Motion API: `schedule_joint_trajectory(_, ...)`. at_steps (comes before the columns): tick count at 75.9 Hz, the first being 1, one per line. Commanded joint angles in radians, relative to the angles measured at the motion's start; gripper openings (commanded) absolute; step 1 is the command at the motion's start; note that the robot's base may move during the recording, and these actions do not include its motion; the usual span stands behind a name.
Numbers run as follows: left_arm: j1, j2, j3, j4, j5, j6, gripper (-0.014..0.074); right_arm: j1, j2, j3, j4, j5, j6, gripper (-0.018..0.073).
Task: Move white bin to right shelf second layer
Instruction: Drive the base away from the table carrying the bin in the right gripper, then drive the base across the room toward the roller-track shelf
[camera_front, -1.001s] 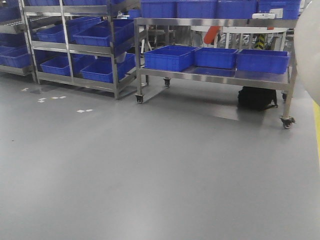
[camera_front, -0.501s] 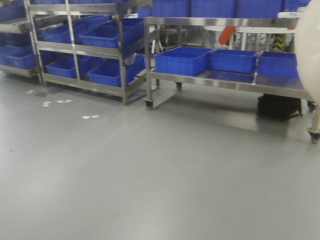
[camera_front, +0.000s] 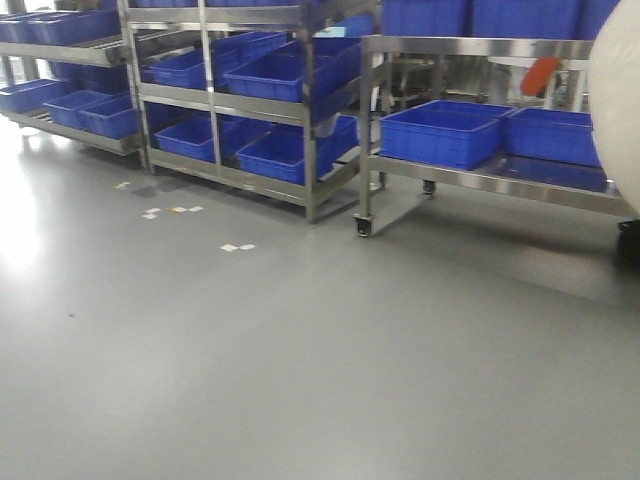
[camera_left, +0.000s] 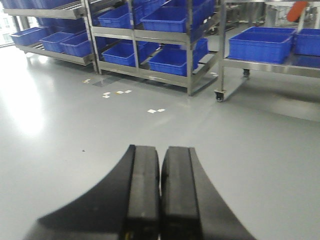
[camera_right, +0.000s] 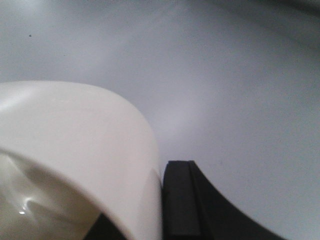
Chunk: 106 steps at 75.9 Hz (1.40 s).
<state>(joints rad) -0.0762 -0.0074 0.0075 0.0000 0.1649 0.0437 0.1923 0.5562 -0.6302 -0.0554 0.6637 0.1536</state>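
The white bin (camera_right: 75, 145) is glossy cream plastic and fills the lower left of the right wrist view. My right gripper (camera_right: 160, 172) is shut on its wall, with one black finger (camera_right: 179, 200) outside and the other mostly hidden inside. The bin's rounded side also shows at the right edge of the front view (camera_front: 615, 100), held above the grey floor. My left gripper (camera_left: 160, 165) is shut and empty, held over bare floor. Sloping steel racks (camera_front: 250, 100) stand far ahead; their levels hold blue crates, and some rollers can be made out.
A wheeled steel cart (camera_front: 480, 170) with blue crates (camera_front: 445, 130) stands at the back right. Another rack with blue crates (camera_front: 70, 105) stands at the far left. White paper scraps (camera_front: 237, 246) lie on the grey floor in front of the racks.
The front view has swung left: racks and cart have slid to the right in the frame, and more of the left racks shows. The white bin stays at the right edge.
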Motion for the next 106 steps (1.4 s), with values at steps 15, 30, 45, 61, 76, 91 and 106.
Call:
schedule_joint_trajectory(15, -0.003, -0.014, 0.037, 0.000, -0.087, -0.005, 0.0085, -0.007, 0.001, -0.031, -0.006, -0.091, 0.004, 0.0055)
schedule_joint_trajectory(30, -0.003, -0.014, 0.037, 0.000, -0.087, -0.005, 0.0085, -0.007, 0.001, -0.031, -0.006, -0.091, 0.004, 0.0055)
schedule_joint_trajectory(45, -0.003, -0.014, 0.037, 0.000, -0.087, -0.005, 0.0085, -0.007, 0.001, -0.031, -0.006, -0.091, 0.004, 0.0055)
schedule_joint_trajectory(61, -0.003, -0.014, 0.037, 0.000, -0.087, -0.005, 0.0085, -0.007, 0.001, -0.031, -0.006, -0.091, 0.004, 0.0055)
schedule_joint_trajectory(76, -0.003, -0.014, 0.037, 0.000, -0.087, -0.005, 0.0085, -0.007, 0.001, -0.031, -0.006, -0.091, 0.004, 0.0055)
schedule_joint_trajectory(91, -0.003, -0.014, 0.037, 0.000, -0.087, -0.005, 0.0085, -0.007, 0.001, -0.031, -0.006, -0.091, 0.004, 0.0055)
schedule_joint_trajectory(106, -0.003, -0.014, 0.037, 0.000, -0.087, -0.005, 0.0085, -0.007, 0.001, -0.031, -0.006, -0.091, 0.004, 0.0055)
